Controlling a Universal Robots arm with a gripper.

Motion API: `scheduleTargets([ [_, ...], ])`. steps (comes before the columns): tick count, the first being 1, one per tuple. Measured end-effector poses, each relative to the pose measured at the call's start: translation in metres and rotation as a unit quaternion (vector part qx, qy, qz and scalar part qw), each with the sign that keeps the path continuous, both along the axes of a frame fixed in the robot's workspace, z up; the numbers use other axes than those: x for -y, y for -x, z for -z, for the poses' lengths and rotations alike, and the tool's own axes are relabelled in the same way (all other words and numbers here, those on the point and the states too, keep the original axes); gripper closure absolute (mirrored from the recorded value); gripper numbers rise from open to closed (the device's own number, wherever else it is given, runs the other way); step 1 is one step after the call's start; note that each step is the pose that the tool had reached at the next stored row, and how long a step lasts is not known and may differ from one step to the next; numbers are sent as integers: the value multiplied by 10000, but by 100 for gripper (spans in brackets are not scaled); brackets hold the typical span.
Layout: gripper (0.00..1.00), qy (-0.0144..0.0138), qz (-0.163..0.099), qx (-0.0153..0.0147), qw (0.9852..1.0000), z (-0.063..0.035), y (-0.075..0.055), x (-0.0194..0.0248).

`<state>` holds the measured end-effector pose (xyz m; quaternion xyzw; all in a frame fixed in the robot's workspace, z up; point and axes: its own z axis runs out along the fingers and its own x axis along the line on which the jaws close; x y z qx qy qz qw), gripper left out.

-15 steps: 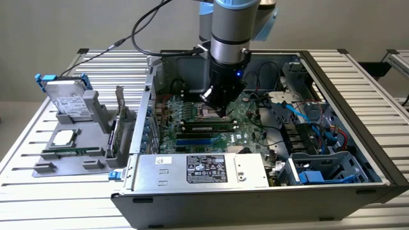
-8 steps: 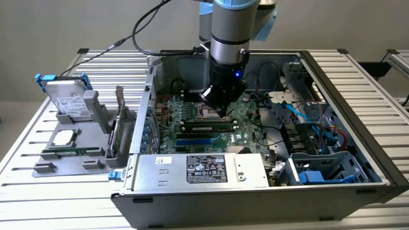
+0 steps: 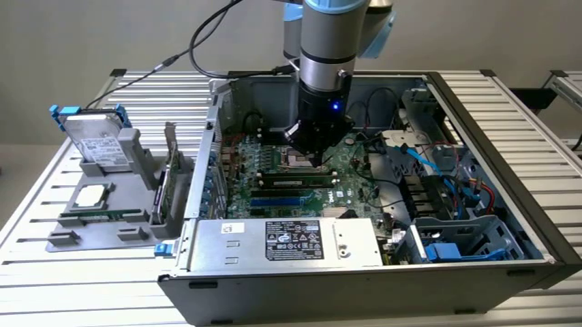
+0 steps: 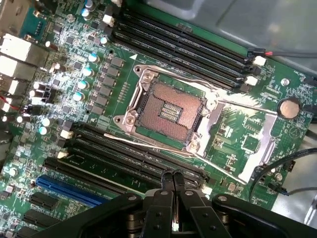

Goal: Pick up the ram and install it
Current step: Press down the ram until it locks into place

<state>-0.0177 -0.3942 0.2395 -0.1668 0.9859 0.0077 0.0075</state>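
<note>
A ram stick (image 3: 296,182) with a pale label stands seated in one of the black memory slots on the motherboard (image 3: 272,197), just in front of the CPU socket. In the wrist view the same ram (image 4: 94,166) lies along a slot beside the socket (image 4: 166,111). My gripper (image 3: 309,160) hangs inside the computer case, low over the board, right behind the stick. Its fingers (image 4: 167,179) are pressed together with nothing between them, their tips over the near end of the slots; the gripper (image 4: 173,176) is shut.
The grey holder (image 3: 100,228) at the exterior view's left carries a hard drive (image 3: 95,139) with a blue bracket, a dark expansion card (image 3: 168,180), a CPU chip (image 3: 91,197) and a thin green strip (image 3: 102,216). The power supply (image 3: 286,240) and cables (image 3: 437,170) crowd the case.
</note>
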Motion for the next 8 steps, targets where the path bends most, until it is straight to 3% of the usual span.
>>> scheduleTargets([
  [8,90,0,520,0,9986,0,0,0],
])
